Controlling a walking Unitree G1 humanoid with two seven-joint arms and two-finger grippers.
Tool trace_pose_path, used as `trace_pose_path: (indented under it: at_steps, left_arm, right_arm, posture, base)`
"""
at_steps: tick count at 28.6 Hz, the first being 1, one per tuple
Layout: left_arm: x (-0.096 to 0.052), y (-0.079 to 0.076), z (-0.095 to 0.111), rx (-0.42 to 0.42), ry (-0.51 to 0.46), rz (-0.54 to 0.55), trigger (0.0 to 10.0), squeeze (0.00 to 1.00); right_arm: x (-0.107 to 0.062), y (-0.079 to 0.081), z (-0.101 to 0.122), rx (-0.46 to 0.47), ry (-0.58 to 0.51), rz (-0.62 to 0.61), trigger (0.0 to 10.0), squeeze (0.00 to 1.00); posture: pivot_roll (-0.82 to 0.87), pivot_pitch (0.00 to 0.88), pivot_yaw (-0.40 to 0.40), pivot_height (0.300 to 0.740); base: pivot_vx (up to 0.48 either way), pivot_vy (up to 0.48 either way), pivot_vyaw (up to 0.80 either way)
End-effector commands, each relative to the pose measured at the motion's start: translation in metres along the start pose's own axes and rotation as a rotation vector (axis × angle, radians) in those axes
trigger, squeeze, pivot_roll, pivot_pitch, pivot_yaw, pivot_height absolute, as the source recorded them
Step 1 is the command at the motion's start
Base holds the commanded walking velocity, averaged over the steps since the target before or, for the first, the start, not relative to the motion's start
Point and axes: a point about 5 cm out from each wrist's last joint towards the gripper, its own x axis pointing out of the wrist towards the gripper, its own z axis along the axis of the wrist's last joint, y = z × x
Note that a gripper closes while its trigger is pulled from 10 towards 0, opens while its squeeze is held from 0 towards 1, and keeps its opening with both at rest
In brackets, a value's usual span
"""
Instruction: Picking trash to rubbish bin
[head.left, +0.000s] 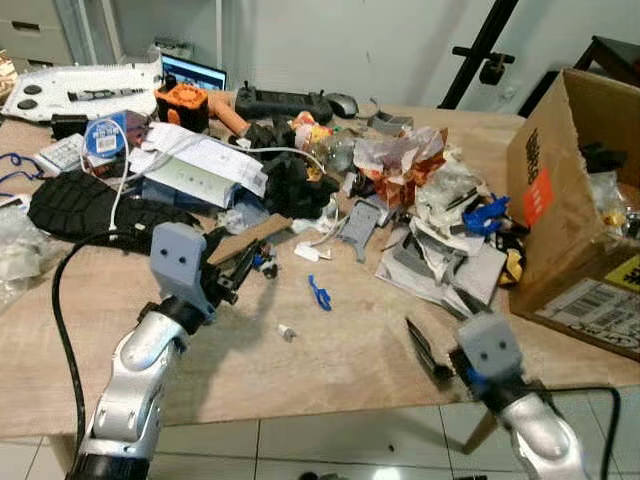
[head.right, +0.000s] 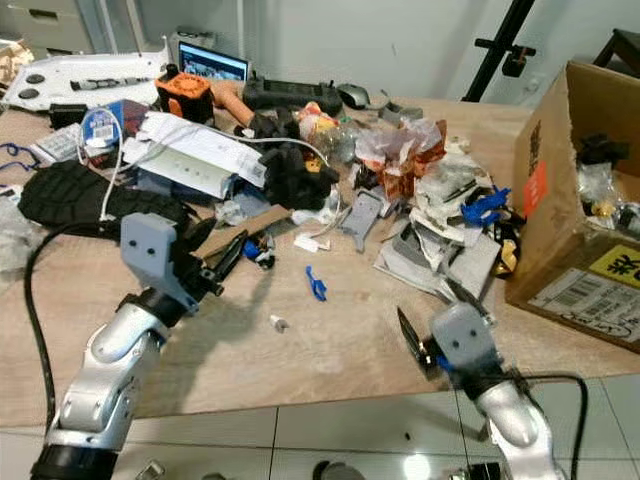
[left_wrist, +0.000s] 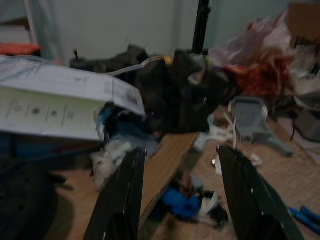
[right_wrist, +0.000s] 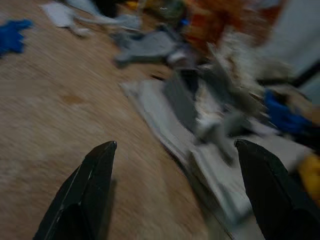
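Trash lies strewn over the wooden table: torn grey and white paper, crumpled orange wrappers, a small blue scrap and a tiny white bit. An open cardboard box stands at the right edge with items inside. My left gripper is open just above the table, at a brown cardboard strip that runs between its fingers, with a small blue and black thing beneath. My right gripper is open and empty, low over the table in front of the paper pile.
A black rubber sole, white papers, a tape roll, an orange gadget, a black controller and a laptop crowd the back left. The table's front edge is close, with tiled floor below.
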Motion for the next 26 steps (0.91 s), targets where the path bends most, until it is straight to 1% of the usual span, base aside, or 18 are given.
trace_pose_path:
  at_steps: [1, 2, 3, 4, 8, 10, 12, 14, 15, 16, 18, 19, 20, 21, 23, 24, 25, 26]
  left_arm:
    - [-0.002, -0.002, 0.000, -0.004, 0.003, -0.014, 10.0, 0.00]
    - [-0.002, -0.001, 0.001, -0.005, 0.002, -0.014, 10.0, 0.00]
    - [-0.002, -0.001, 0.001, -0.005, 0.000, -0.015, 10.0, 0.00]
    - [-0.002, -0.001, 0.001, -0.007, -0.002, -0.015, 10.0, 0.00]
    - [-0.001, -0.001, 0.002, -0.009, -0.006, -0.017, 10.0, 0.00]
    - [0.000, -0.003, 0.002, -0.012, -0.008, -0.022, 10.0, 0.00]
    - [0.001, -0.004, 0.001, -0.014, -0.009, -0.027, 10.0, 0.00]
    - [0.002, -0.005, 0.001, -0.014, -0.009, -0.032, 10.0, 0.00]
    - [0.002, -0.006, 0.002, -0.014, -0.011, -0.036, 10.0, 0.00]
    - [0.002, -0.006, 0.002, -0.014, -0.011, -0.036, 10.0, 0.00]
    - [0.004, -0.007, 0.003, -0.018, -0.018, -0.048, 10.0, 0.00]
    - [0.004, -0.007, 0.003, -0.018, -0.018, -0.048, 10.0, 0.00]
    - [0.004, -0.011, 0.005, -0.042, -0.026, -0.081, 10.0, 0.00]
    - [0.004, -0.011, 0.005, -0.042, -0.026, -0.081, 10.0, 0.00]
    - [0.002, -0.028, 0.010, -0.131, -0.049, -0.229, 10.0, 0.00]
    - [0.001, -0.035, 0.012, -0.165, -0.057, -0.286, 10.0, 0.00]
    - [0.001, -0.035, 0.012, -0.165, -0.057, -0.286, 10.0, 0.00]
    - [0.000, -0.044, 0.014, -0.188, -0.059, -0.355, 10.0, 0.00]
  right_arm:
    - [-0.013, -0.011, 0.005, -0.016, -0.035, -0.102, 10.0, 0.69]
    - [-0.017, -0.012, 0.006, -0.013, -0.045, -0.124, 10.0, 0.69]
    - [-0.020, -0.013, 0.008, -0.011, -0.052, -0.148, 10.0, 0.07]
    - [-0.023, -0.014, 0.008, -0.006, -0.054, -0.167, 10.0, 0.00]
    - [-0.029, -0.018, 0.008, 0.031, -0.053, -0.220, 10.0, 0.00]
    - [-0.030, -0.024, 0.003, 0.177, -0.040, -0.302, 10.0, 0.00]
    - [-0.028, -0.026, -0.001, 0.294, -0.025, -0.343, 10.0, 0.00]
    - [-0.024, -0.025, -0.004, 0.361, -0.017, -0.351, 10.0, 0.00]
    - [-0.019, -0.023, -0.005, 0.403, -0.007, -0.346, 10.0, 0.00]
    - [-0.019, -0.023, -0.005, 0.403, -0.007, -0.346, 10.0, 0.00]
    - [-0.013, -0.022, -0.007, 0.450, 0.005, -0.352, 10.0, 0.00]
    - [-0.013, -0.022, -0.007, 0.450, 0.005, -0.352, 10.0, 0.00]
    - [-0.010, -0.022, -0.007, 0.475, 0.006, -0.364, 10.0, 0.00]
    - [-0.010, -0.022, -0.007, 0.475, 0.006, -0.364, 10.0, 0.00]
    - [-0.003, -0.025, -0.008, 0.516, -0.001, -0.379, 10.0, 0.00]
    - [-0.001, -0.025, -0.008, 0.532, -0.004, -0.376, 10.0, 0.00]
    - [-0.001, -0.025, -0.008, 0.532, -0.004, -0.376, 10.0, 0.00]
    - [0.004, -0.026, -0.010, 0.536, -0.003, -0.372, 10.0, 0.00]
  posture:
    - [-0.02, 0.177, -0.146, 0.740]
    - [-0.02, 0.177, -0.146, 0.740]
    - [-0.02, 0.175, -0.143, 0.740]
    - [-0.02, 0.175, -0.143, 0.740]
    - [-0.02, 0.178, -0.139, 0.740]
    - [-0.02, 0.178, -0.139, 0.740]
    - [-0.02, 0.178, -0.139, 0.740]
    - [-0.02, 0.178, -0.139, 0.740]
    - [-0.02, 0.178, -0.139, 0.740]
    - [-0.02, 0.178, -0.139, 0.740]
    - [-0.02, 0.178, -0.139, 0.740]
    - [-0.02, 0.178, -0.139, 0.740]
    - [-0.02, 0.178, -0.139, 0.740]
    - [-0.02, 0.178, -0.139, 0.740]
    - [-0.02, 0.178, -0.139, 0.740]
    - [-0.02, 0.178, -0.139, 0.740]
    - [-0.02, 0.178, -0.139, 0.740]
    - [-0.02, 0.178, -0.126, 0.740]
  base:
    - [0.000, 0.000, 0.00]
    - [0.000, 0.000, 0.00]
    - [0.000, 0.000, 0.00]
    - [0.000, 0.000, 0.00]
    - [0.000, 0.000, 0.00]
    - [0.000, 0.000, 0.00]
    - [0.000, 0.000, 0.00]
    - [0.000, 0.000, 0.00]
    - [0.000, 0.000, 0.00]
    - [0.000, 0.000, 0.00]
    - [0.000, 0.000, 0.00]
    - [0.000, 0.000, 0.00]
    - [0.000, 0.000, 0.00]
    - [0.000, 0.000, 0.00]
    - [0.000, 0.000, 0.00]
    - [0.000, 0.000, 0.00]
    - [0.000, 0.000, 0.00]
    - [0.000, 0.000, 0.00]
